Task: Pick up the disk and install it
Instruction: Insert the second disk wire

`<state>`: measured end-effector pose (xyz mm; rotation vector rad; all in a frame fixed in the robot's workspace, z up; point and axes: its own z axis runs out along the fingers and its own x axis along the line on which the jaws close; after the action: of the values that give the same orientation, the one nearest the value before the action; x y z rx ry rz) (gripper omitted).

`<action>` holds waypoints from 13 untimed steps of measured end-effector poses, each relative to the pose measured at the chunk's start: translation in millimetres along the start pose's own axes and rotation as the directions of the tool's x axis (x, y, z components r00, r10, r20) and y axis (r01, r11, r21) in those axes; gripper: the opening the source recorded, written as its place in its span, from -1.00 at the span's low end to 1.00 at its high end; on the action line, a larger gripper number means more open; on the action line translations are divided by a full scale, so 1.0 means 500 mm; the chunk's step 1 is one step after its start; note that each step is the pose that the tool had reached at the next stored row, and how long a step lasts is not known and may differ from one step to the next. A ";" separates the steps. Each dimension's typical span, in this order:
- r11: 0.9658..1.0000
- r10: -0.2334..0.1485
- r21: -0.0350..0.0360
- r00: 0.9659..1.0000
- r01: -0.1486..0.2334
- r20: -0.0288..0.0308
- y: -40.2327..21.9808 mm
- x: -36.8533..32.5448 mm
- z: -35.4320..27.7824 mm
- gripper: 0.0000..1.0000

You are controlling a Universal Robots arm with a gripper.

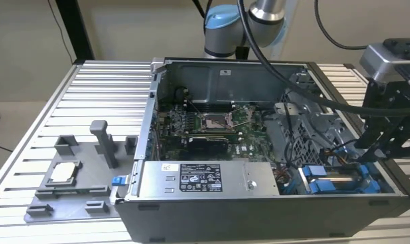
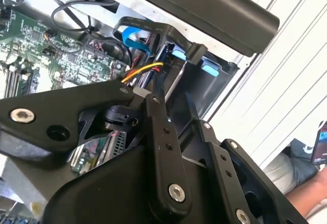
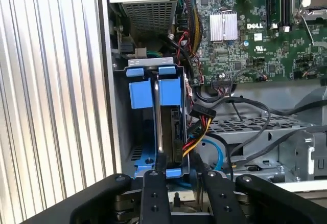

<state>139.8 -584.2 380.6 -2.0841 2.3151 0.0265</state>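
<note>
We're looking into the open computer case (image 1: 259, 218), and down in its corner on the exterior view's right the drive bay (image 3: 149, 61) holds two blue carriers side by side. One is the bare blue carrier (image 3: 140, 93), and right beside it sits the disk (image 3: 169, 116) in its own blue frame, slotted into the bay with its blue tabs level with its neighbour's. The gripper (image 3: 181, 175) hovers at the disk's near end, its black fingers (image 3: 153, 188) spread, one on each side of the frame, with a dark gap showing next to the disk, so nothing is pinched. The disk stands on edge, its long axis running along the case wall from the gripper toward the silver power supply (image 1: 201, 178). Red and yellow cables (image 3: 196, 137) bunch just beside it, between the bay and the green motherboard (image 1: 212, 122). The case rests on a ribbed aluminium table (image 1: 96, 96). On the exterior view's left, right beside the case, a grey fixture tray (image 1: 69, 203) carries a small square chip (image 1: 62, 172). Behind it all, a plain beige wall (image 1: 137, 25).
</note>
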 end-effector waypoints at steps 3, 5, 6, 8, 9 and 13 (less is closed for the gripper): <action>1.000 0.002 -0.001 1.000 -0.002 0.009 -0.001 0.008 -0.005 1.00; 1.000 0.003 -0.001 1.000 -0.003 0.015 -0.002 0.013 -0.007 1.00; 1.000 0.004 -0.002 1.000 -0.004 0.016 -0.002 0.016 -0.007 1.00; 1.000 0.004 -0.002 1.000 -0.004 0.017 -0.002 0.017 -0.007 1.00; 1.000 0.004 -0.002 1.000 -0.004 0.017 -0.002 0.017 -0.007 1.00; 1.000 0.004 -0.002 1.000 -0.004 0.017 -0.002 0.018 -0.007 1.00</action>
<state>139.8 -593.2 383.8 -2.0721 2.3105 0.0456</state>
